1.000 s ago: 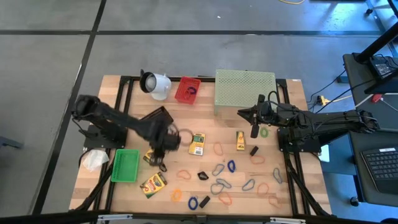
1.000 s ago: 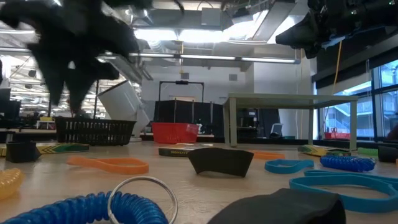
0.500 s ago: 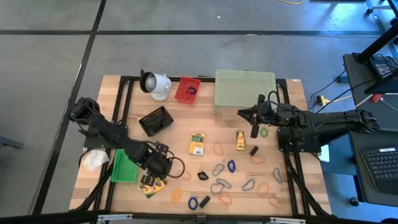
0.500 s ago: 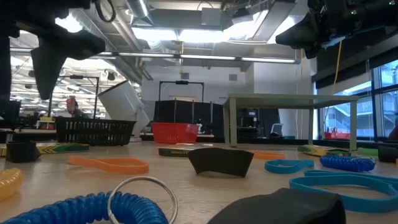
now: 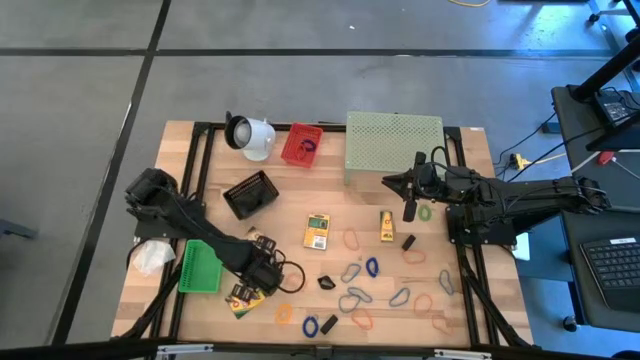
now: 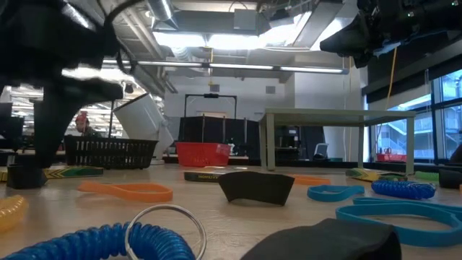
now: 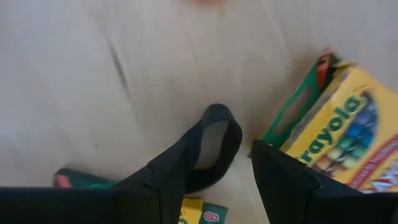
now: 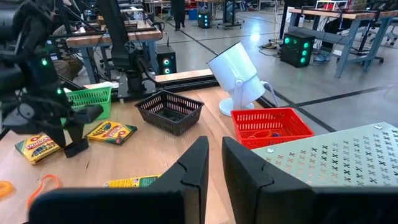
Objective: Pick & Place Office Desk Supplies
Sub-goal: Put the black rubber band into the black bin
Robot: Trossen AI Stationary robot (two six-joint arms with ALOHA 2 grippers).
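**Most of the supplies not yet sorted, left claw down on a small black clip**

Big picture first: the wooden slatted table [image 5: 300,225] carries plenty of loose stock. The pale green perforated mesh stand [image 5: 394,146] sits at the back, beside it the red mesh basket [image 5: 301,144] with a coloured band or two showing inside. The black mesh basket [image 5: 250,193] and the green mesh basket [image 5: 201,266] look empty from above, though I can't be sure. So by my reckoning this job is early: a couple of pieces binned, nearly everything left.

And what's left is spread wide. One yellow-green crayon box [image 5: 317,231] lies mid-table, a narrower one [image 5: 387,225] near the right arm, and another [image 5: 246,297] at the front edge beside the green basket. Ahead of those is the scatter of thin coloured rubber-band loops [image 5: 352,239], with grey and blue oval clips [image 5: 372,267] and small black clips [image 5: 326,282] mixed among them.

Now the action. The left claw [image 5: 262,268] is low over the table just beside that front crayon box. In its wrist view the left claw [image 7: 245,146] is parted a modest way, and a small black clip [image 7: 211,146] stands between the fingers, against one of them — straddled, not clamped as far as I can tell.

The right claw [image 5: 408,207] hangs in front of the mesh stand, fingers nearly together with a slim gap, holding nothing.
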